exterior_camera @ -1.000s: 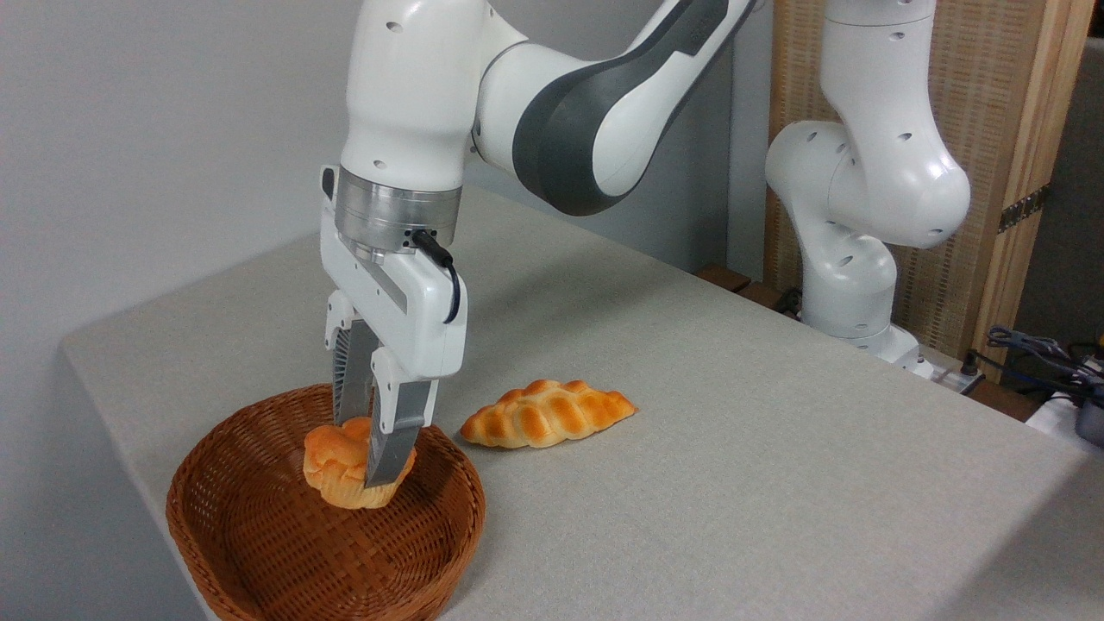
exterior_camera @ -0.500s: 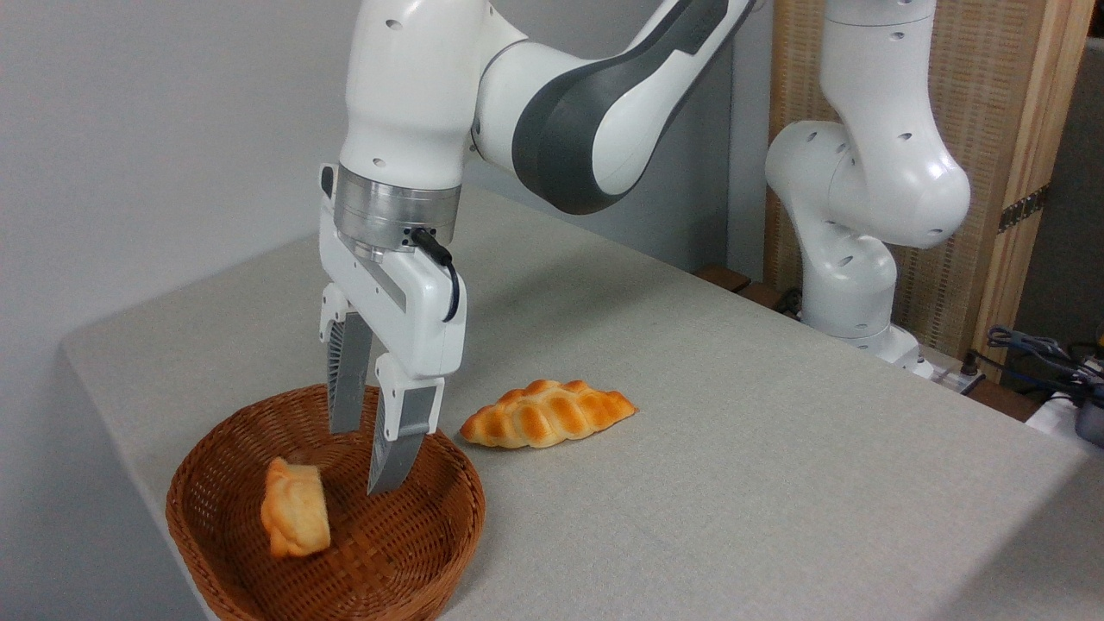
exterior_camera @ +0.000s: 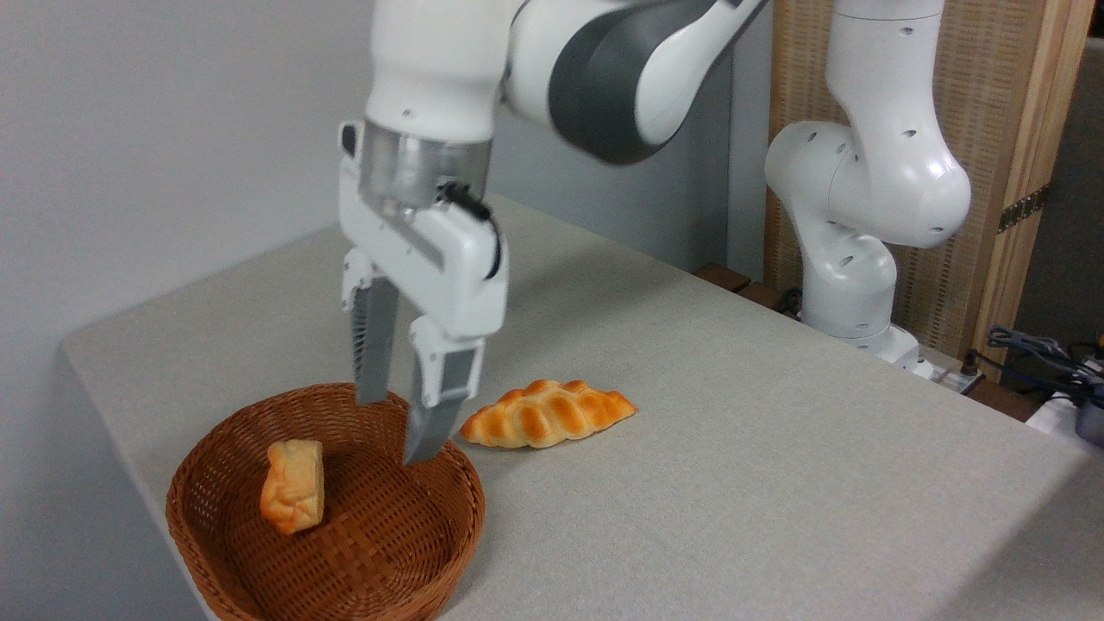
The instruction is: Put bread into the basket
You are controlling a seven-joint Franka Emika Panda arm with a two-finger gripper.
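Two fingers on the gripper (exterior_camera: 398, 431), spread apart with nothing between them, hanging point-down over the back part of the basket (exterior_camera: 216, 448). The near finger's tip sits just above the basket's rim at about 1 o'clock from the basket's middle; the far finger ends a bit higher, over the back rim. No contact with anything as far as I can see.

The bread (exterior_camera: 294, 498) is inside the basket, lying on the woven floor toward the left half, roughly 8 o'clock from the claw tips and clear of them. It looks tipped on its side, paler face toward the camera, orange crust along the edge.

The braided loaf (exterior_camera: 547, 414) is on the table (exterior_camera: 776, 431) outside the basket, at about 2 o'clock from the basket's middle, its left end just beside the rim. Can't tell if it actually touches the wicker.

Arm (exterior_camera: 604, 78) comes in from the upper right, base mounted at the table's far right corner. Wooden slatted panel (exterior_camera: 1000, 129) behind it, some cables (exterior_camera: 1035, 349) at the right edge.
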